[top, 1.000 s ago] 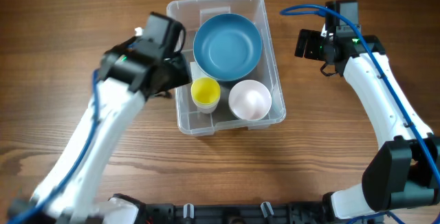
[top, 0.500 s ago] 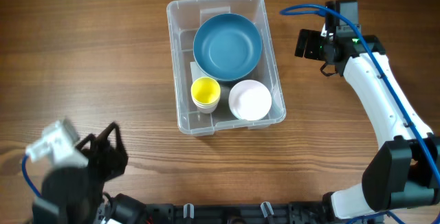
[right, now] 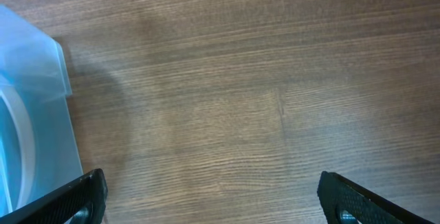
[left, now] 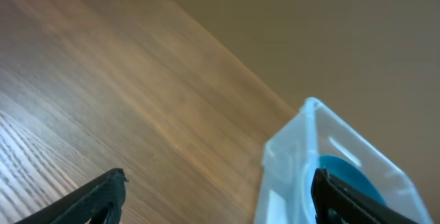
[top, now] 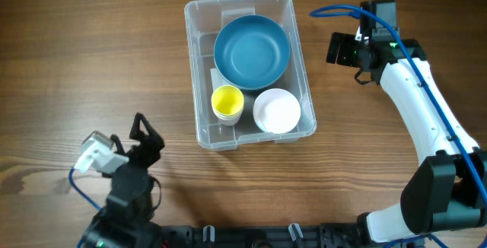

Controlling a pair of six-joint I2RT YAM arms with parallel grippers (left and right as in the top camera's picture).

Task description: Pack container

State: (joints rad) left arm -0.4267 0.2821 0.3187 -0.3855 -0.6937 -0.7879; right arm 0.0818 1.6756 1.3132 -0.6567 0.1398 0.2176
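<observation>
Container [top: 199, 73] sits central on the surface [top: 91, 42], holding blue bowl [top: 251, 49], white bowl [top: 276, 111] and yellow cup [top: 227, 102]; our left claw [left: 220, 196] gapes wide, empty, near left. We see our right claw [right: 220, 196] wide too, right of it.

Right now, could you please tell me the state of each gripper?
Left gripper: open, holding nothing.
Right gripper: open, holding nothing.
</observation>
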